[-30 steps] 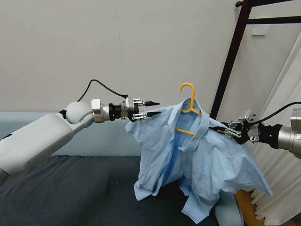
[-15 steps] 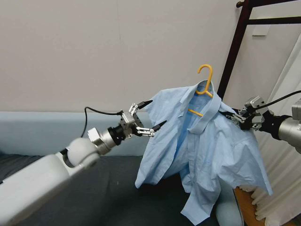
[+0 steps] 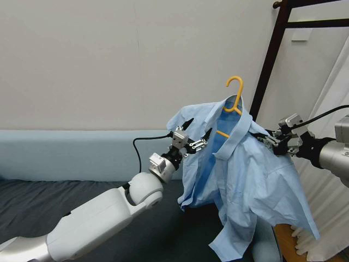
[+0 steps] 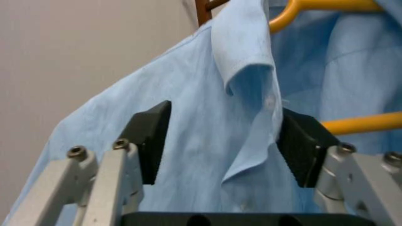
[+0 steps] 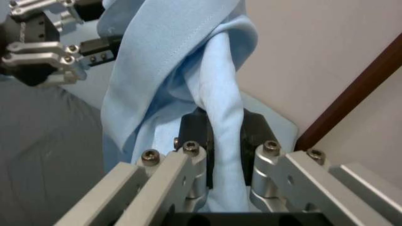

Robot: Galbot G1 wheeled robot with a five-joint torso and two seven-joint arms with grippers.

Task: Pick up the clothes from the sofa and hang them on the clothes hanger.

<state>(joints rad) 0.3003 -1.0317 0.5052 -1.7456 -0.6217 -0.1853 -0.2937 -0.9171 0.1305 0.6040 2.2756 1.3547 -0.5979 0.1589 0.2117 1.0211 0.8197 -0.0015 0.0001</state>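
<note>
Above the dark grey sofa [image 3: 65, 207], a light blue shirt [image 3: 245, 180] hangs in the air on a yellow hanger [image 3: 234, 87], well clear of the cushions. The hanger's hook points up, close to the dark wooden post of a clothes rack [image 3: 270, 65] that rises along the right side of the head view, in front of a plain pale wall [image 3: 109, 60].

The right claw [image 3: 271, 143] reaches in from the right and is clenched on the shirt's shoulder. In the right wrist view, its two black pads [image 5: 191, 134] pinch a bunched fold of the blue cloth between them.

The left arm stretches up from the lower left, and the left claw [image 3: 197, 128] sits at the shirt's front edge, just below the collar, with its fingers spread apart. In the left wrist view, its black pads [image 4: 154, 141] stand wide on either side of the folded collar edge; whether they touch the cloth cannot be told. A bar of the yellow hanger shows just behind that fold.
</note>
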